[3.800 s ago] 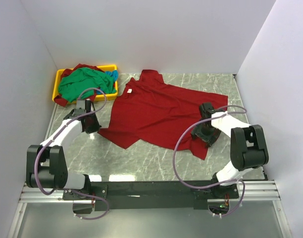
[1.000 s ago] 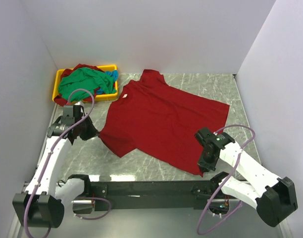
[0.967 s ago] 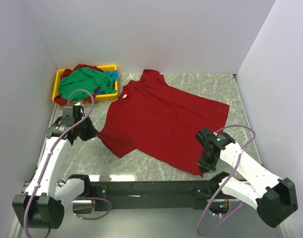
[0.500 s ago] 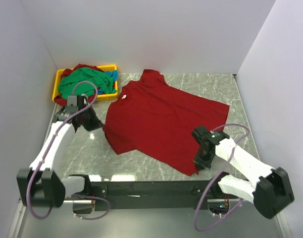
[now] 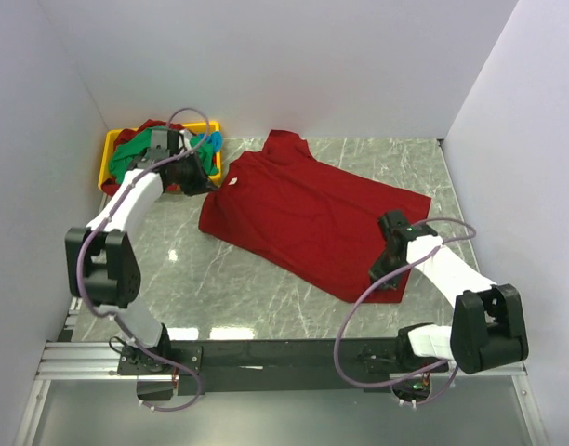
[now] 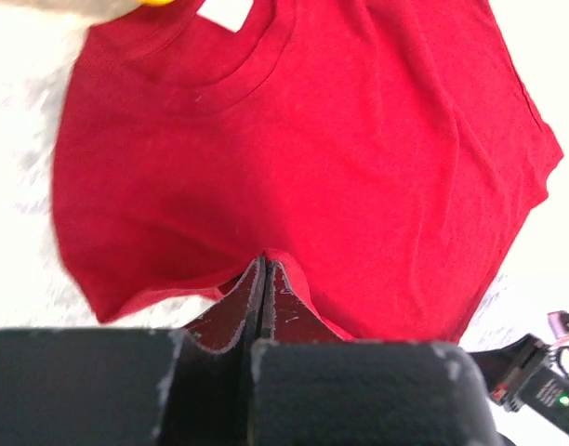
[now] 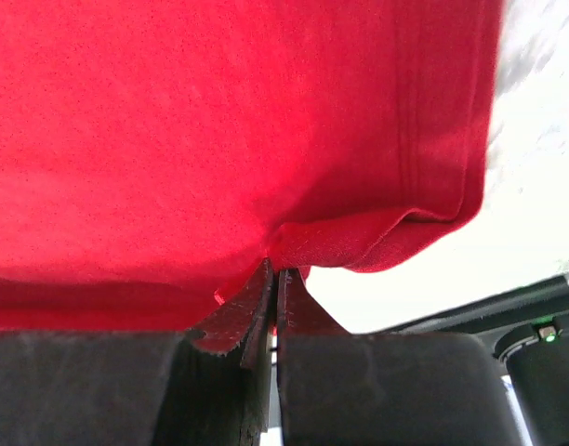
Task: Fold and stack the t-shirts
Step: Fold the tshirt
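We hold the deep red t-shirt (image 5: 303, 218) at two edges.
It lies spread mid-table. Our left gripper (image 5: 195, 177) is clamped on its left edge beside the yellow tray (image 5: 107, 158), and our right gripper (image 5: 383, 273) pinches its near-right hem.

Deep red t-shirt (image 5: 312, 218), white neck label (image 5: 234, 183); green shirt (image 5: 125, 154), blue shirt (image 5: 215, 142), yellow tray (image 5: 106, 165); grey veined table (image 5: 247, 290)

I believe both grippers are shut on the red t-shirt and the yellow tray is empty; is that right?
Not quite: the top view shows the yellow tray holding crumpled t-shirts. The left gripper and right gripper are indeed shut on the red t-shirt.
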Robot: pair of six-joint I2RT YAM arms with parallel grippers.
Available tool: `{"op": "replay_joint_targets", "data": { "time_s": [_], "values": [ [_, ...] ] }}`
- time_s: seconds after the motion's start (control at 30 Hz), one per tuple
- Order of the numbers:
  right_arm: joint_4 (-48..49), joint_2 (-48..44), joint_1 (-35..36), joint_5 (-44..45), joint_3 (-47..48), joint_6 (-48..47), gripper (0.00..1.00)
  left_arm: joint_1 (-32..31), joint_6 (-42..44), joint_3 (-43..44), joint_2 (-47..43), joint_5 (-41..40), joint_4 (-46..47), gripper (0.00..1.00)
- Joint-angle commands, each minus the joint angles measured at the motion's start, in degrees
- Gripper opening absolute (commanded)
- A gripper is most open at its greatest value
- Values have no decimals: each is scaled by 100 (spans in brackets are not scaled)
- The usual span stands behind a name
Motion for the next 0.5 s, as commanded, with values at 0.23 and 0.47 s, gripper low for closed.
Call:
{"op": "replay_joint_targets", "data": {
  "time_s": [0.23, 0.47],
  "values": [
    [209, 351, -951, 102, 519, -651, 0, -173, 234, 1464, 982, 222, 263, 0],
    [235, 422, -1312, 164, 607, -783, 0, -173, 164, 1974, 1553, 240, 289, 1]
  ]
}}
